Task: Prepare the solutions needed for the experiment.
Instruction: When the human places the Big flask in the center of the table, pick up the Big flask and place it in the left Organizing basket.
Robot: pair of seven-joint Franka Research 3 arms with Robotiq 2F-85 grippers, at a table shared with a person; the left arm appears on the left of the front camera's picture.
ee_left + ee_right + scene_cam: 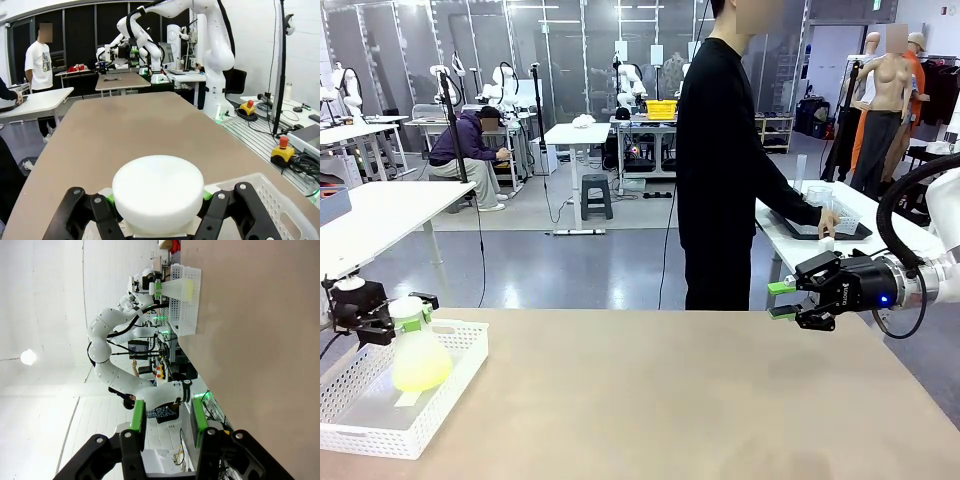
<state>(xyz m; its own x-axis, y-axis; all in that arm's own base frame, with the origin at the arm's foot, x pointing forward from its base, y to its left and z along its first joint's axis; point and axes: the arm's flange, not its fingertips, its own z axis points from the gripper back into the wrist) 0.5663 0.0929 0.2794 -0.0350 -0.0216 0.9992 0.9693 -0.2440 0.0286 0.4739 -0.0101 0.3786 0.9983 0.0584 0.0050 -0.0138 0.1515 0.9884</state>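
Observation:
A conical flask [421,358] with a white stopper [158,192] holds the solutions [420,373], a pale yellow-green liquid in its bottom. It stands inside a white perforated basket [455,385] at the table's near left. My left gripper [382,322] is shut on the flask's neck just under the stopper, green pads [206,195] on both sides. Whether the flask rests on the basket floor, I cannot tell. My right gripper [781,300] hovers over the table's right side, open, nothing between its fingers [136,420]. In the right wrist view, flask [176,288] and basket [189,305] lie far off.
A person in black stands beyond the table's far edge, one hand [828,222] on a dark tray [815,232] with glassware on a side table at the right. The brown tabletop [650,400] between basket and right gripper is bare.

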